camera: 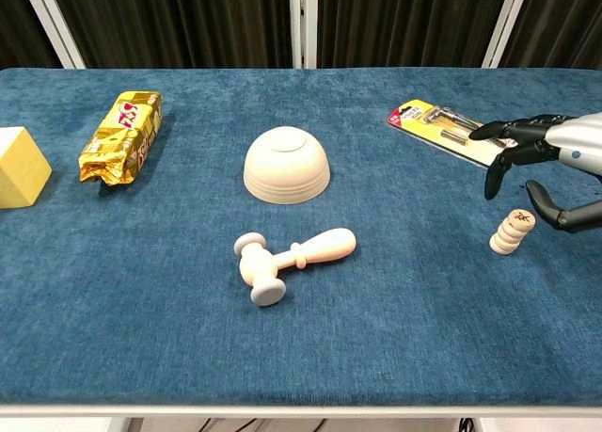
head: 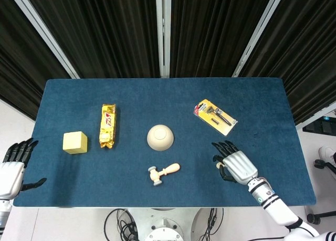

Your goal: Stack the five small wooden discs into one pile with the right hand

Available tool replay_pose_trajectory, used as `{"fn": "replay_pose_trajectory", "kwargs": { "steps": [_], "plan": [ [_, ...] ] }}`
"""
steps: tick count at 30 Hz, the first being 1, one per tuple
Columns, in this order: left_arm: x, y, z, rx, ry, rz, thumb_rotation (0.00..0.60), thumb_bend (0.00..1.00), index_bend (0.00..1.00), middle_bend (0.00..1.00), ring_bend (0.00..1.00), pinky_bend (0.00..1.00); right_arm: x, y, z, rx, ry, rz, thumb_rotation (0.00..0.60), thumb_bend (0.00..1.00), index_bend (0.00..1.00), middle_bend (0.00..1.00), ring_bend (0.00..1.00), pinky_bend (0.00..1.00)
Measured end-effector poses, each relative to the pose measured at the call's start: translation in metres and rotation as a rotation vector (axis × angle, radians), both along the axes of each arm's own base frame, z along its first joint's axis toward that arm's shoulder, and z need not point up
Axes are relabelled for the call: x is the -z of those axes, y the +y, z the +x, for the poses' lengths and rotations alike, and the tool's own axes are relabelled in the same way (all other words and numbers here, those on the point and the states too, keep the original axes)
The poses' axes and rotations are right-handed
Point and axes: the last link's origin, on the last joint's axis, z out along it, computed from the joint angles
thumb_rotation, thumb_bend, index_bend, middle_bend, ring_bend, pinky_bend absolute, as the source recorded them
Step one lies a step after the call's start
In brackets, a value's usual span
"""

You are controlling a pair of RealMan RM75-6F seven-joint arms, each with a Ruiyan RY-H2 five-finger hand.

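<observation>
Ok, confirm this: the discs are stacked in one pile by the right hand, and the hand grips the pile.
Not quite. The discs stand in one pile by the right hand, but the hand doesn't grip it: the chest view shows the fingers spread, lifted clear above the pile.

Bright, even overhead light, soft short shadows, sharp focus, no glare on the blue table (head: 157, 102).
</observation>
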Motion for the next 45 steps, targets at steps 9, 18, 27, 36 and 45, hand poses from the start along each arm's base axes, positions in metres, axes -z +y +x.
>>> {"fn": "replay_pose_trajectory", "kwargs": {
  "steps": [9, 18, 27, 36, 45],
  "plan": [
    [0.001, 0.0, 0.001, 0.001, -0.001, -0.003, 0.6, 0.06, 0.03, 0.0, 0.0, 0.0, -0.003, 0.036, -0.033, 0.042, 0.043, 0.013, 0.349, 0.75, 0.43, 0.0, 0.0, 0.0],
    [0.001, -0.001, 0.002, 0.007, -0.005, -0.007, 0.6, 0.06, 0.03, 0.0, 0.0, 0.0, 0.0, 0.038, -0.06, 0.1, 0.023, -0.051, 0.349, 0.75, 0.4, 0.0, 0.0, 0.0],
    [0.0, -0.002, 0.002, 0.01, -0.01, 0.0, 0.6, 0.06, 0.03, 0.0, 0.0, 0.0, 0.011, 0.037, -0.067, 0.13, 0.019, -0.06, 0.35, 0.75, 0.37, 0.0, 0.0, 0.0],
    [-0.001, -0.002, 0.002, 0.01, -0.011, 0.001, 0.6, 0.06, 0.03, 0.0, 0.0, 0.0, 0.023, 0.036, -0.071, 0.145, 0.037, -0.038, 0.35, 0.75, 0.32, 0.0, 0.0, 0.0],
    [-0.001, -0.002, 0.001, 0.007, -0.01, -0.001, 0.6, 0.06, 0.03, 0.0, 0.0, 0.0, 0.027, 0.035, -0.069, 0.138, 0.033, -0.019, 0.348, 0.75, 0.29, 0.0, 0.0, 0.0]
  ]
}}
